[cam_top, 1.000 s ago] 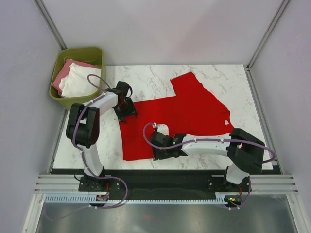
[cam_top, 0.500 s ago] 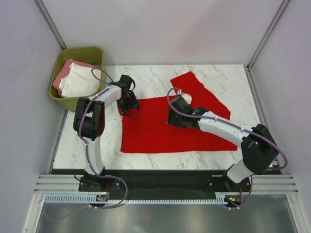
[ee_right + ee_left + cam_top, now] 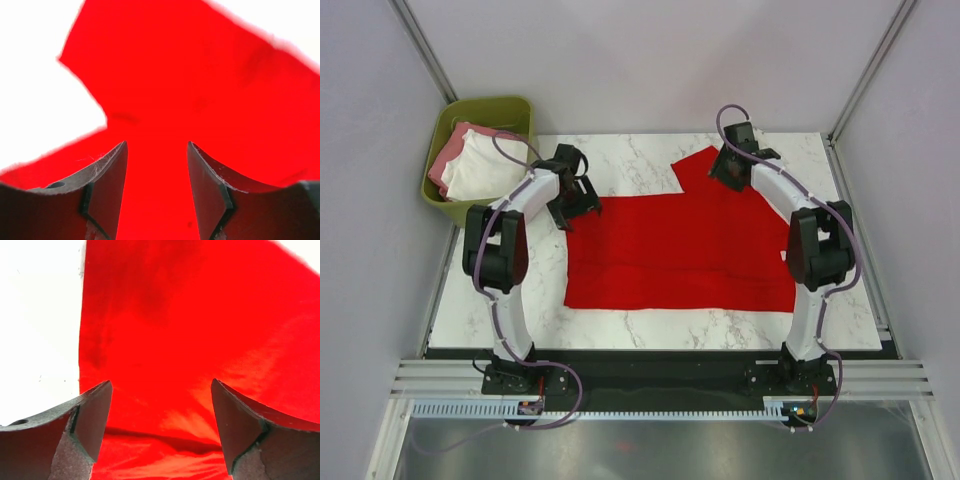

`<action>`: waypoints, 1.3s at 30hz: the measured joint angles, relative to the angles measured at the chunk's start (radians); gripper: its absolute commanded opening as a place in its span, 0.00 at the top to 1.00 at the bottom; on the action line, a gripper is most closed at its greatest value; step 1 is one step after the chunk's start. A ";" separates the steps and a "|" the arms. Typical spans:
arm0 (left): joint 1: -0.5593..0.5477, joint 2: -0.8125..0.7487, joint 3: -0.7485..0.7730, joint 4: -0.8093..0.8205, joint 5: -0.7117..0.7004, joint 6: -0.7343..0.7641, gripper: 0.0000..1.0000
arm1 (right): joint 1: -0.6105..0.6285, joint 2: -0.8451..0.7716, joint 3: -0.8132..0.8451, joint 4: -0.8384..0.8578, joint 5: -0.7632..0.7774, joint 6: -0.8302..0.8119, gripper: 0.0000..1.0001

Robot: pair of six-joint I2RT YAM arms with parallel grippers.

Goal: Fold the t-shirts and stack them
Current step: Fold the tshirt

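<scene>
Here, a red t-shirt [image 3: 680, 250] is seen spread flat over the middle of the white marble table [image 3: 620, 155], with one sleeve [image 3: 695, 172] reaching out toward 12 o'clock. The left end effector [image 3: 578, 205] is placed at the shirt's 10 o'clock corner, right at the edge of the cloth. In the left wrist view its fingers [image 3: 90, 420] are held wide apart, and red fabric [image 3: 175, 315] fills the gap between them, with bare table [image 3: 35, 315] showing at 9 o'clock. Whether the fingertips touch the cloth cannot be told.

The right end effector [image 3: 725, 172] is found at the shirt's 1 o'clock side, over the outstretched sleeve. In the right wrist view its fingers [image 3: 107, 185] are also parted, though by a narrower gap, and nothing is seen pinched between them. The red cloth [image 3: 190, 65] lies beneath them, and the notch where the sleeve meets the body is seen at 9 o'clock against the bright table [image 3: 30, 75].

An olive-green bin [image 3: 485, 108] stands off the table's 10 o'clock corner. A white t-shirt [image 3: 480, 170] is bundled inside it, and a pink t-shirt [image 3: 448, 155] is tucked against it on the 9 o'clock side. Both are well apart from the red one
</scene>
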 measured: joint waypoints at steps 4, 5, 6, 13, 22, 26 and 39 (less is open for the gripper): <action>0.008 -0.017 0.062 -0.011 0.005 0.015 0.10 | -0.043 0.146 0.173 -0.019 0.010 -0.058 0.41; 0.013 -0.017 0.084 -0.010 0.007 0.016 0.09 | -0.053 0.179 0.214 -0.026 0.012 -0.073 0.41; 0.020 -0.017 0.104 -0.011 0.010 0.016 0.09 | -0.063 0.210 0.250 -0.032 0.012 -0.086 0.41; 0.077 0.028 0.239 -0.015 0.013 0.017 0.10 | -0.117 0.407 0.468 -0.076 0.008 -0.131 0.34; 0.093 0.243 0.378 -0.024 0.002 0.018 0.13 | -0.158 0.604 0.710 -0.121 0.026 -0.204 0.30; 0.095 0.303 0.421 -0.032 -0.013 0.022 0.15 | -0.153 0.626 0.736 -0.125 0.027 -0.239 0.35; 0.101 0.331 0.449 -0.034 -0.018 0.030 0.32 | -0.110 0.636 0.740 -0.124 0.028 -0.325 0.77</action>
